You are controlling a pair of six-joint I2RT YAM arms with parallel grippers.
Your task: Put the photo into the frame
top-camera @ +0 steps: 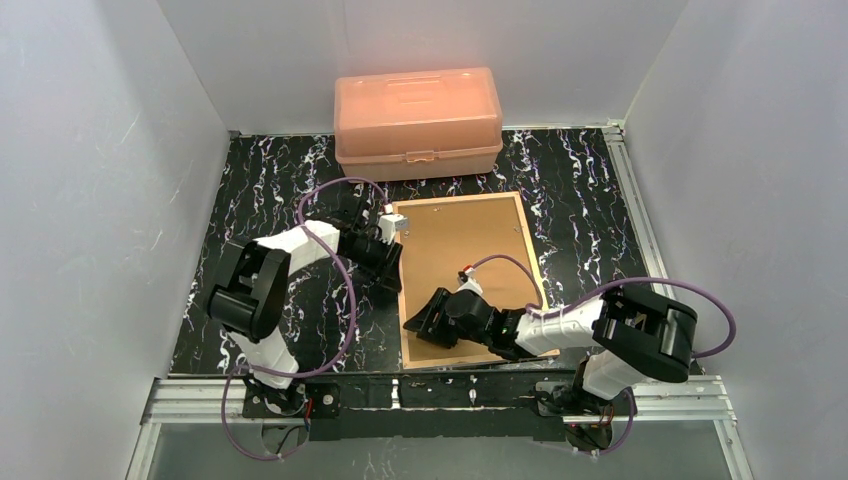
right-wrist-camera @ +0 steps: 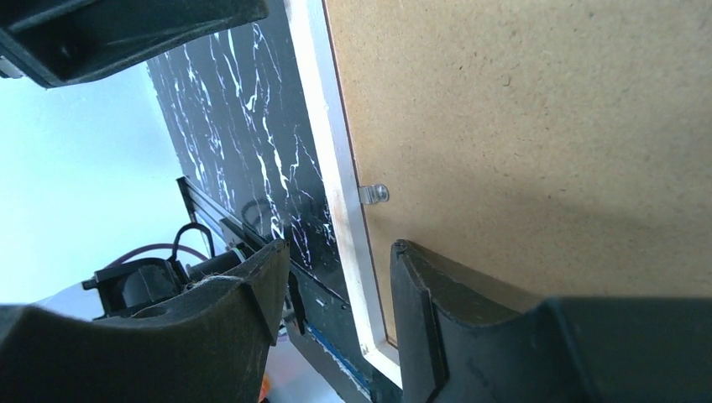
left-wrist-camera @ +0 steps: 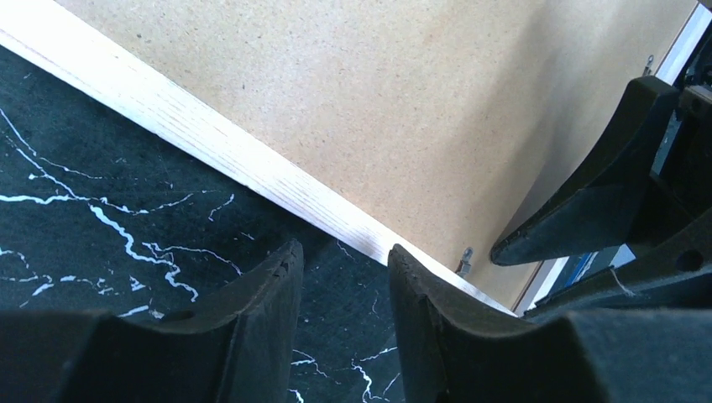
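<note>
The frame (top-camera: pixel 531 252) lies back-up on the black marble table, and a brown backing board (top-camera: pixel 465 245) fills it. The photo is hidden. My left gripper (top-camera: pixel 388 268) sits at the frame's left rail (left-wrist-camera: pixel 168 109), open, with only table between its fingers (left-wrist-camera: pixel 260 311); the right fingertip overlaps the rail. My right gripper (top-camera: pixel 425 325) is at the near left corner, open and straddling the rail (right-wrist-camera: pixel 323 109), one finger (right-wrist-camera: pixel 470 327) over the backing board (right-wrist-camera: pixel 546 126), the other over the table. A small metal clip (right-wrist-camera: pixel 375 195) sits on the rail's inner edge.
An orange plastic box (top-camera: pixel 418 120) stands shut at the back, just beyond the frame. White walls close in the left, right and back. An aluminium rail (top-camera: pixel 440 392) runs along the table's near edge. The two grippers are close together at the frame's left side.
</note>
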